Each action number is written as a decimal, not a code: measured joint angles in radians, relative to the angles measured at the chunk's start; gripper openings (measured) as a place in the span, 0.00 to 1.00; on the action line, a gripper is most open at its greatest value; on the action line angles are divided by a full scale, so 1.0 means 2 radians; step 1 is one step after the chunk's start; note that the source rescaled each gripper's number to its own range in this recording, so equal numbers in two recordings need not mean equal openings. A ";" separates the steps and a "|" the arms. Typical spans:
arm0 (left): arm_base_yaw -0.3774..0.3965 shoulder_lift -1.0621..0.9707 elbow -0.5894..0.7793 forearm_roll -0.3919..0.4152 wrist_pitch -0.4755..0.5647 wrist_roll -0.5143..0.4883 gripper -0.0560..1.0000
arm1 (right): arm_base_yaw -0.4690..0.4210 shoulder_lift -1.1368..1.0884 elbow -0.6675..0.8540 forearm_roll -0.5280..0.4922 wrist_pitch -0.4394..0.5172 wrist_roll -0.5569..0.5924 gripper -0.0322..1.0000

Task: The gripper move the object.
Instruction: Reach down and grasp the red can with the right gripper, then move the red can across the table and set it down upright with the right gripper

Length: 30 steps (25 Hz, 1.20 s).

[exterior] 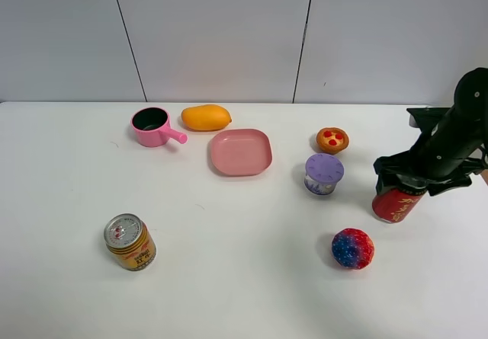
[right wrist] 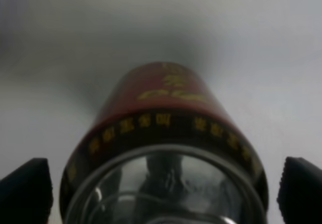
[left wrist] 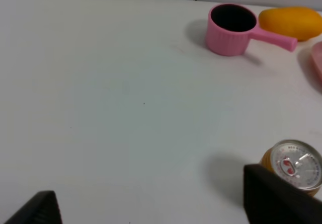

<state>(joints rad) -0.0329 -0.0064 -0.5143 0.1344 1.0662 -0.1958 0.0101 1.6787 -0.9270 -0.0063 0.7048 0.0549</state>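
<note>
At about 3 o'clock on the white table [exterior: 229, 293], the right gripper [exterior: 408, 183] sits down over the red can [exterior: 395, 206], jaws apart with a gap either side, I'd guess lining up a grab. It hides the can's top from up high, and the wrist shot's blurry with the lid cut off. Left gripper [left wrist: 156, 206] hangs high, well away from the gold can [left wrist: 297, 166], jaws spread too, fingers mostly out of frame.

A white surface [exterior: 229, 293] holds a pink saucepan [exterior: 151, 127], orange mango [exterior: 206, 116], square pink plate [exterior: 241, 152], small fruit tart [exterior: 332, 139], lilac lidded cup [exterior: 324, 174], red-and-blue speckled ball [exterior: 352, 248] and short gold can [exterior: 130, 241].
</note>
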 joint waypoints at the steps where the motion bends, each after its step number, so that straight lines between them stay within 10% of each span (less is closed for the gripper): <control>1: 0.000 0.000 0.000 0.000 0.000 0.000 1.00 | 0.000 0.003 0.000 0.000 0.000 0.000 0.62; 3: 0.000 0.000 0.000 0.000 0.000 0.000 1.00 | 0.000 0.004 0.000 0.003 -0.001 0.000 0.04; 19: 0.000 0.000 0.000 0.000 0.000 0.000 1.00 | 0.005 -0.138 0.000 -0.001 0.074 -0.013 0.03; 30: 0.000 0.000 0.000 0.001 0.000 0.000 1.00 | 0.177 -0.136 -0.188 0.041 0.150 0.000 0.03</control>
<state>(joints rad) -0.0329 -0.0064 -0.5143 0.1355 1.0662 -0.1958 0.3646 1.4071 -1.3035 0.0756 1.0052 0.0547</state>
